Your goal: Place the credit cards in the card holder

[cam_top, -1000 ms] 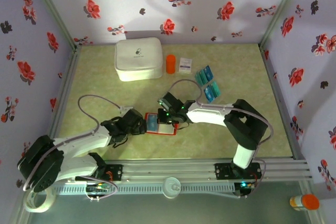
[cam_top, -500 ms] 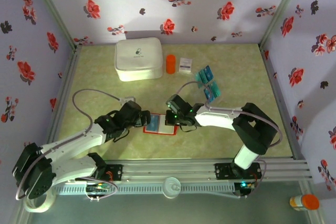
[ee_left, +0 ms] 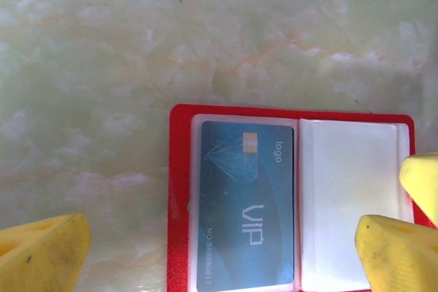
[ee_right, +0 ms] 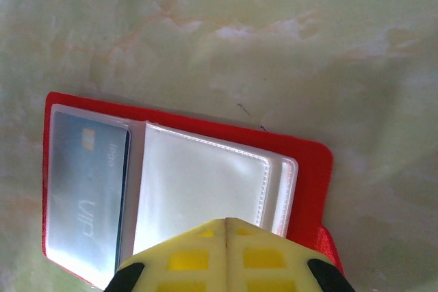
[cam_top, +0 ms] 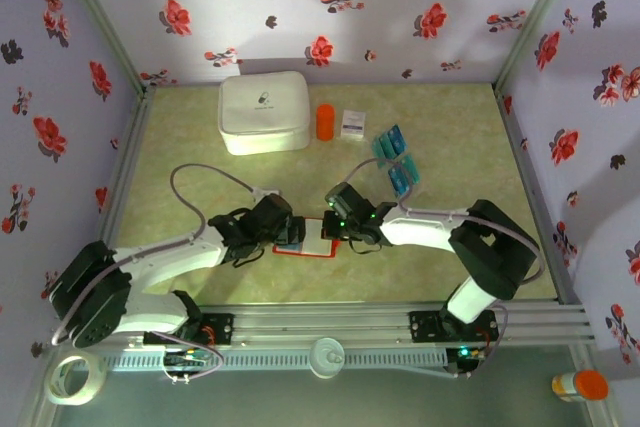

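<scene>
Since a second earlier, the left arm had swung in from the left and brought the left claw (cam_top: 284, 231) up to the card holder's (cam_top: 316, 241) left edge, while the right claw (cam_top: 336, 224) had shifted slightly to the right over the holder's right half.

From above, the red card holder lay open on the table (cam_top: 190, 162) between the two claws, near the front rail. The loose credit cards (cam_top: 396, 160) sat in two small groups farther back and to the right, well apart from the holder. A white zip case (cam_top: 263, 113), an orange cylinder (cam_top: 325, 121) and a small white packet (cam_top: 352, 123) stood in a row along the back.

In the left wrist view, the left claw (ee_left: 219, 241) was spread wide and held nothing, its yellow fingers (ee_left: 42, 252) at the two lower corners. Between them the card holder (ee_left: 179, 169) lay flat and open. A blue VIP card (ee_left: 246, 203) sat inside its left clear pocket, and the right pocket looked pale and blank.

In the right wrist view, the right claw (ee_right: 226, 237) was closed, with no gap between its yellow fingers (ee_right: 188, 259). Its tip sat over the near edge of the clear pocket leaves, though contact could not be judged. The card holder (ee_right: 308, 158) lay slightly tilted, with the VIP card (ee_right: 89, 182) in the left pocket.
</scene>
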Robot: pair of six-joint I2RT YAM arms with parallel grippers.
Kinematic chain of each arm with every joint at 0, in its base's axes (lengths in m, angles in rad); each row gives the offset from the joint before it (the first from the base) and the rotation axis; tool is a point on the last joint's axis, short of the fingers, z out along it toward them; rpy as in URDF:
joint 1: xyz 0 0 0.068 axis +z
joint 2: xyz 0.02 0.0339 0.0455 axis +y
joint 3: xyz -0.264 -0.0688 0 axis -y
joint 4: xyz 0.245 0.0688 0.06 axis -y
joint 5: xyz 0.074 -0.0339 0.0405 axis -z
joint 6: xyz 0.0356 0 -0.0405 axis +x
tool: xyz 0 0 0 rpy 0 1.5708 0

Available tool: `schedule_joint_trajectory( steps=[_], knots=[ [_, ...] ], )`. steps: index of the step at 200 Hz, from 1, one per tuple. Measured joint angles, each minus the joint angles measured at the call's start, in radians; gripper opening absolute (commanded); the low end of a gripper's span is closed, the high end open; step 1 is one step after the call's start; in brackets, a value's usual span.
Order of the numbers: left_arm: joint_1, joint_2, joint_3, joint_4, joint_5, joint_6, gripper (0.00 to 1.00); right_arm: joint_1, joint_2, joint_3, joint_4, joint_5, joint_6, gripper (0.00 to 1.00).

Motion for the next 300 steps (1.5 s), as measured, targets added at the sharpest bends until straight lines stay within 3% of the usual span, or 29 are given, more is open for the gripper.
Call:
schedule_joint_trajectory(
  steps=[191,256,300],
  knots=[
    [-0.027,0.101,-0.053,0.098,0.015,-0.005,1.0,0.002,0.113,0.084,-0.001,-0.029,-0.01,0.03],
    [-0.032,0.099,-0.069,0.129,0.015,-0.004,1.0,0.005,0.116,0.09,-0.003,-0.034,-0.01,0.02],
    [-0.032,0.095,-0.072,0.129,0.015,-0.005,1.0,0.002,0.069,0.107,-0.097,0.004,-0.048,0.0]
  ],
)
